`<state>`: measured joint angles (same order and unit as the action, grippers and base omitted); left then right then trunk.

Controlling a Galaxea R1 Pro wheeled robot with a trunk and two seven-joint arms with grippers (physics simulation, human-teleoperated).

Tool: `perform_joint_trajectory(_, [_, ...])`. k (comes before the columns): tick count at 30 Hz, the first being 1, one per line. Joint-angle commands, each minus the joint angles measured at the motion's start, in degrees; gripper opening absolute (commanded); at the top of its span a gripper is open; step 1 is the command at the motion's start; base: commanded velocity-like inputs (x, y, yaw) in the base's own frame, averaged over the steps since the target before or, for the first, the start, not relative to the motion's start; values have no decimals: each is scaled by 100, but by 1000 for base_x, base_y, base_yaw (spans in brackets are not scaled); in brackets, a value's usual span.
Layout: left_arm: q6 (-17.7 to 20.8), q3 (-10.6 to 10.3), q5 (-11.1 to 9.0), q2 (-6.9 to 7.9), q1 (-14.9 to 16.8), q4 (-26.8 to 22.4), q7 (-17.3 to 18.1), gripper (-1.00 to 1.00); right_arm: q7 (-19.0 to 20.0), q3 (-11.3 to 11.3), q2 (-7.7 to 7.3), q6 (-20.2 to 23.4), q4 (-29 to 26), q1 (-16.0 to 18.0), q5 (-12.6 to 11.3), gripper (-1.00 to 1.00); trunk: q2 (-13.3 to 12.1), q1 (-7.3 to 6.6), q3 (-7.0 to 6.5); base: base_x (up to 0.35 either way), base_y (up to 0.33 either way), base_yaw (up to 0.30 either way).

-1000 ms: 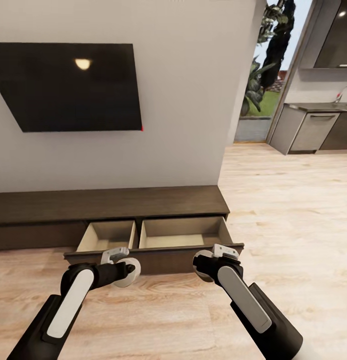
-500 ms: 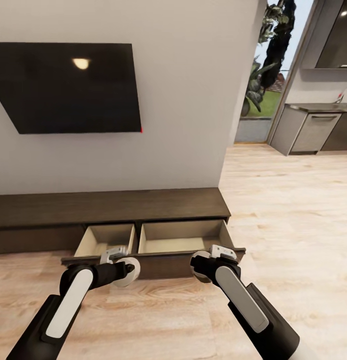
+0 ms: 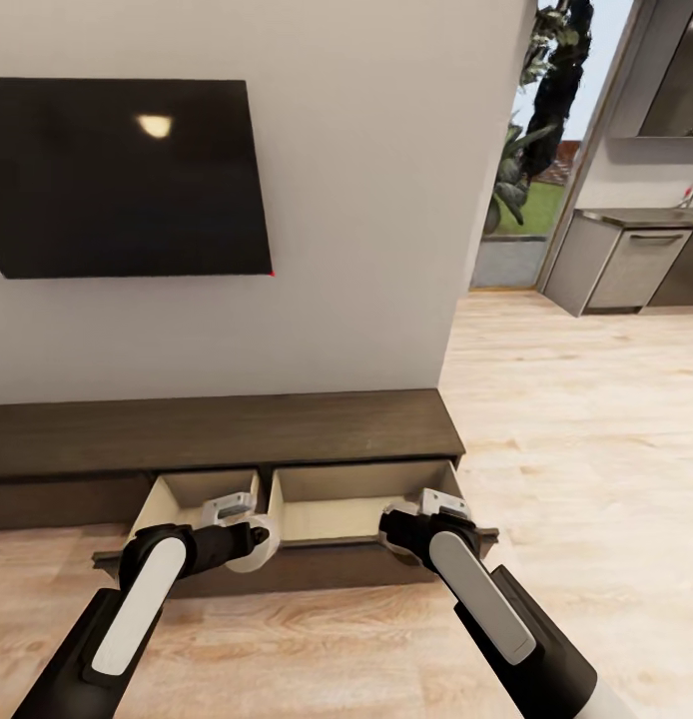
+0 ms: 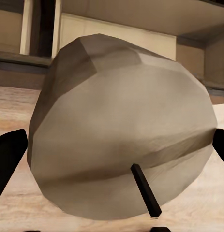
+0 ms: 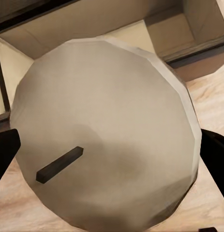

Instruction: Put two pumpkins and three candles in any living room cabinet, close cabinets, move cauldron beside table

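Candles were held in both grippers, one each. In the left wrist view, a pale beige, rounded, faceted wax candle with a short dark wick, the left candle (image 4: 121,130), was seen between two black fingers (image 4: 9,153), which were set against its opposite sides. The left gripper (image 3: 245,539) was thus closed on it. In the right wrist view, a like pale, rounded candle with a dark wick, the right candle (image 5: 107,130), was clasped the same way by the right gripper (image 3: 404,529).

The long, low dark-brown wooden cabinet (image 3: 227,429) was found at 12 o'clock from the robot, set against a plain white wall (image 3: 356,200). Its wide drawer (image 3: 307,567) was pulled out, and two pale beige compartments were exposed. The left gripper was held over the drawer's front edge by the left compartment (image 3: 187,494), at about 11 o'clock. The right gripper was held over the front edge by the right compartment (image 3: 346,499), at about 1 o'clock.

A flat black wall-mounted screen (image 3: 117,175) was seen above the cabinet at 11 o'clock. Light wooden plank flooring (image 3: 586,419) was laid out toward 2 o'clock, where grey kitchen cupboards (image 3: 626,265) were visible.
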<state>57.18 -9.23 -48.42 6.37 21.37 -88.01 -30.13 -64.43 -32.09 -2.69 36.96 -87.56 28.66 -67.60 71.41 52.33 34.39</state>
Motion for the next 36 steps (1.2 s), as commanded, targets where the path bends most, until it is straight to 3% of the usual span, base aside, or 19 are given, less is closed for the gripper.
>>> perform_joint_trajectory(1, [3, -9, -60, 4, 6, -6, -63, -100, -48, -8, -4, 39, -7, 8, -26, -100, 3, 3, 5, 242, -12, 0])
perform_joint_trajectory(36, [3, 6, -63, 12, 6, -6, -63, -100, -39, 1, -10, 39, -7, 9, -34, -100, 3, 3, 5, 129, -1, 0])
